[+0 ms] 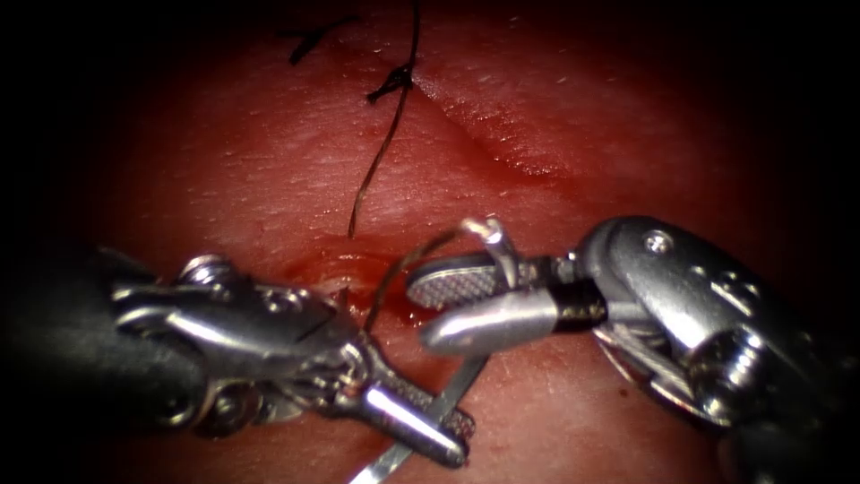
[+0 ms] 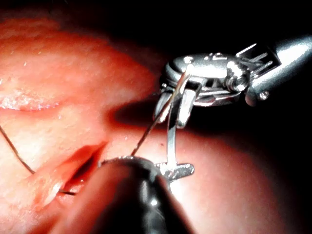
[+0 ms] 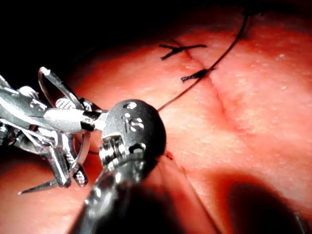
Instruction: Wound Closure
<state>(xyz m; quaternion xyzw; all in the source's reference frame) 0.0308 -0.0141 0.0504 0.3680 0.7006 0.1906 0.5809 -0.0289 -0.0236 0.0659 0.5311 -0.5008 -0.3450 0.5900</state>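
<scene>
Left tool (image 1: 421, 426), nearest: jaws clamped together on the curved needle (image 1: 461, 381), gripping it close to the end that runs off toward the bottom edge of the endoscope view. That appears to be the pointed end, judging from the right wrist view.

From that grip the needle rises clear of the tissue (image 1: 555, 421). It crosses between the jaws of the right tool (image 1: 419, 309), near their hinge. These jaws stand apart, the ridged face of one exposed, and hold nothing. The needle appears to be wholly out of the tissue, just right of the cut's near end.

A thin thread (image 1: 394, 269) arcs from the needle's upper end down toward the red fluid (image 1: 345, 269) at the near end of the cut (image 1: 502, 143). Whether it enters the tissue there, cannot tell.

Farther back, a dark thread tail (image 1: 376, 161) lies left of the cut and runs up to a knot (image 1: 394, 82). Beyond the knot lie cut ends of thread (image 1: 309, 40).

Risks, as judged:
- A single grip near one end: the needle could swivel or slip in the left jaws.
- The thread arc lies right at the tips of the spread right jaws and could snag or get pinched.
- A pull on the thread could tear the cut's wet edge.
- The low end of the needle could scratch the tissue.
</scene>
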